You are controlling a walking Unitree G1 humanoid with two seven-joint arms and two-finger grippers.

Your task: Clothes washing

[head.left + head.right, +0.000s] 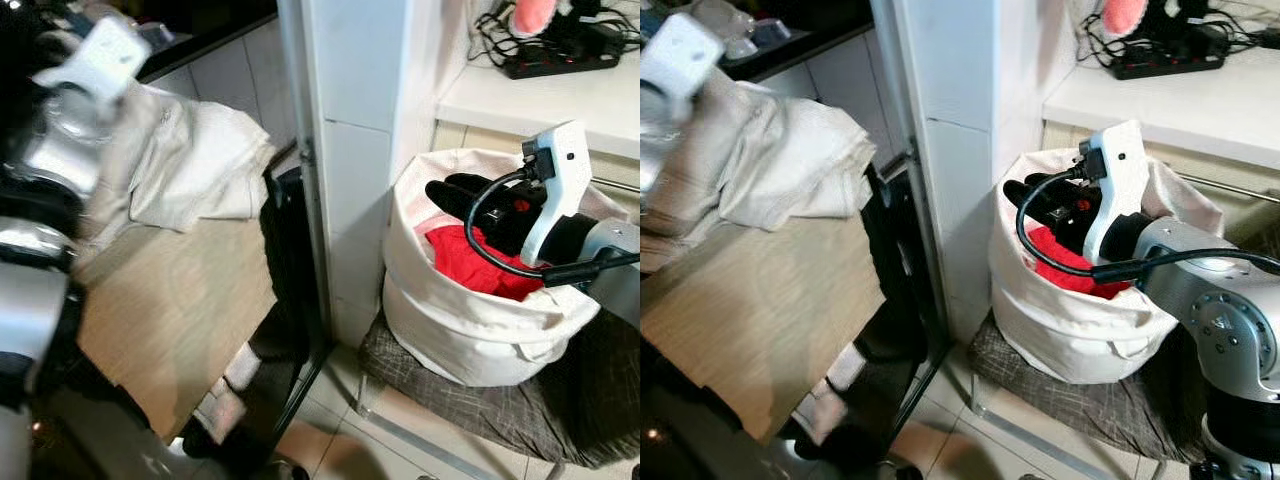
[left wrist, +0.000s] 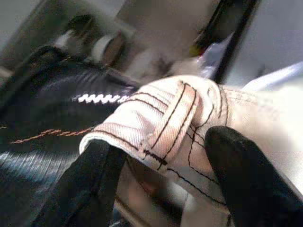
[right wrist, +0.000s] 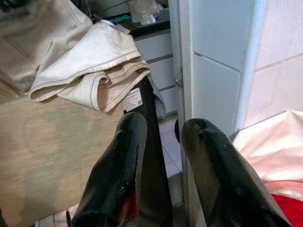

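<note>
Blur swallows most of the left arm at nine o'clock in the left eye view, a smear of silver and white against the frame edge, so the left gripper [image 2: 161, 175] is best read from its wrist camera: there the jaws are clamped on a seamed fold of the cream garment [image 1: 195, 165], one black finger [image 2: 251, 179] on each side of the stitched hem. That garment hangs bunched at ten o'clock, draped over a tan board [image 1: 170, 310] whose lower corner ends in frame toward seven o'clock. What lies behind it is dark and hard to make out; a ribbed black surface shows in the left wrist view, nothing more certain. At the centre stands a white tiled pillar [image 1: 350, 150], with a narrow dark gap just beside it on its left. Over at three o'clock the white laundry bag [image 1: 450, 320] sits on a grey checked seat [image 1: 480, 410], its mouth open, red clothing [image 1: 480, 262] inside and partly hidden by the right gripper [image 3: 158, 161], which reaches over the rim. Its jaws stand slightly apart, holding nothing. At one o'clock, a power strip [image 1: 560, 55] lies on the white bench [image 1: 540, 105], just below the top edge.
</note>
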